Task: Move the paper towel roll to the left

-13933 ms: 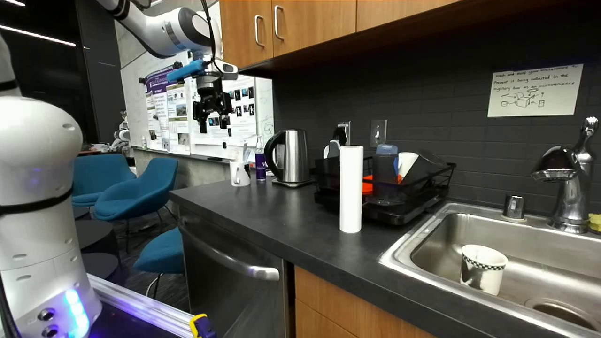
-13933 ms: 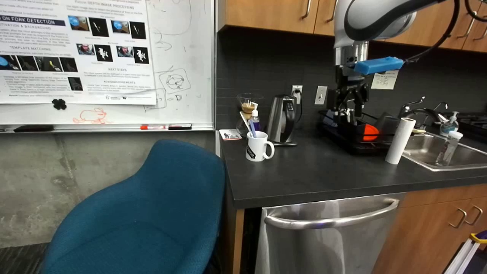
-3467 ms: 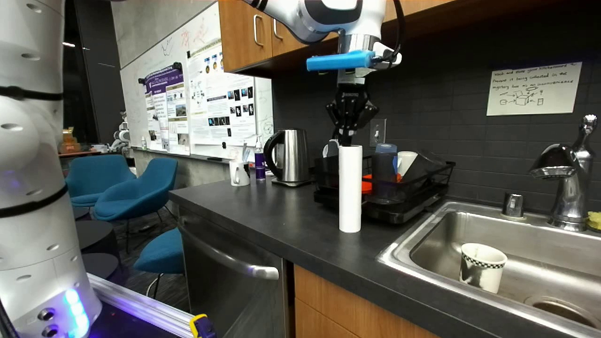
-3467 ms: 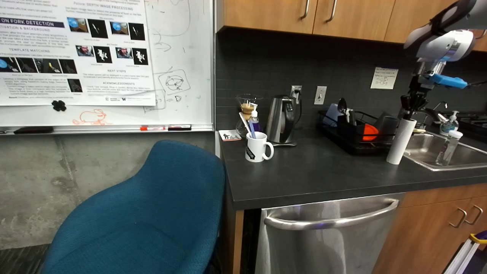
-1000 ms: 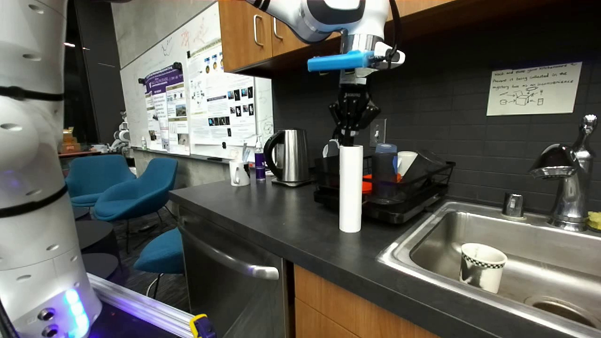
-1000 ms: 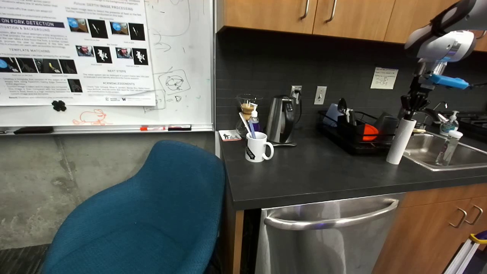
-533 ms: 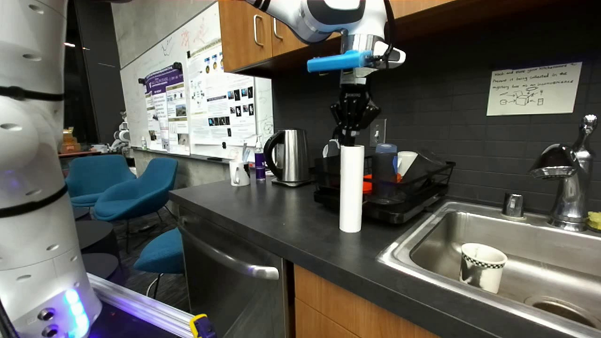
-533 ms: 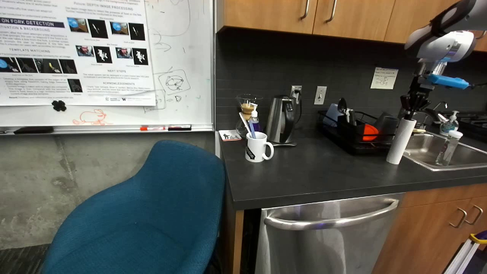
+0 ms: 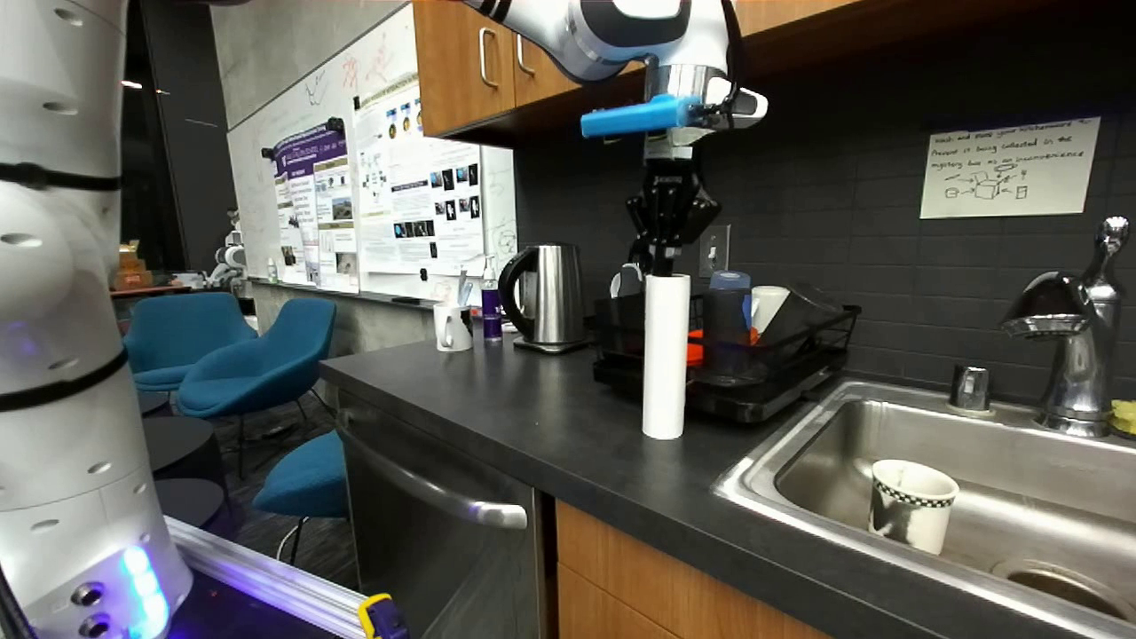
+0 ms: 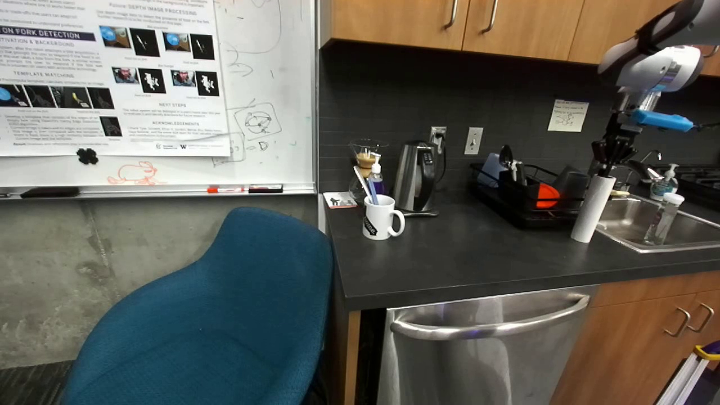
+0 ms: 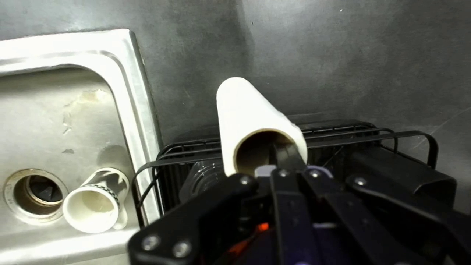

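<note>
The paper towel roll [image 9: 666, 355], a tall white cylinder, stands on the dark counter between dish rack and sink, leaning very slightly. In an exterior view its top [image 10: 604, 183] meets my gripper [image 10: 604, 170]. From above, the wrist view shows the roll's white side [image 11: 241, 110] and its hollow core. My gripper [image 11: 286, 151] is shut, its black fingertips together and dipping into the core beside the rim. Nothing shows between the fingers; their very ends are lost in the dark core.
Close behind the roll is the black dish rack [image 9: 754, 406]. The steel sink's rim [image 11: 128, 73] lies to one side, with a cup [image 9: 914, 510] inside. A kettle [image 9: 557, 297] and a white mug [image 10: 378, 216] stand farther along the counter. Wooden cabinets [image 9: 550, 53] hang above.
Since the oldest frames the arm has come over to the roll and the gripper has shut. During the last second, gripper and roll top have shifted slightly towards the sink side; the base barely moved.
</note>
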{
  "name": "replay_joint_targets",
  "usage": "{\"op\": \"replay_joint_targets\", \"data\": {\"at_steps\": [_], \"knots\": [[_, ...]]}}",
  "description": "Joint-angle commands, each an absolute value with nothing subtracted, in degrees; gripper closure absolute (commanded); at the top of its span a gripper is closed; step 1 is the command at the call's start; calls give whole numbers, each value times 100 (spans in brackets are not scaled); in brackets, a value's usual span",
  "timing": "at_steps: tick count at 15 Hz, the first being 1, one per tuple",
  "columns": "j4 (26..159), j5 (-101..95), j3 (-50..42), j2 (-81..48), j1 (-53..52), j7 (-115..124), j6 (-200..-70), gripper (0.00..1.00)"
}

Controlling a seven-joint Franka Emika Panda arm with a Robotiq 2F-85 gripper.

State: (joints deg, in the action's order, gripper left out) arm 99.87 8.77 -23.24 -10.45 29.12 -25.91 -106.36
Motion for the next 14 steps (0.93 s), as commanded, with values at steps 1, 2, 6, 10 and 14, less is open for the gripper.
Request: {"op": "replay_joint_targets", "data": {"at_steps": [1, 2, 6, 10, 14], "knots": [[9999, 879, -2319, -1054, 2979, -2613, -10655, 100], [9998, 893, -2319, -1047, 2986, -2656, -10645, 100], [10013, 938, -2333, -1020, 3025, -2729, -10667, 100], [10035, 983, -2330, -1015, 3083, -2880, -10699, 100], [10109, 909, -2313, -982, 3058, -2910, -10757, 100]]}}
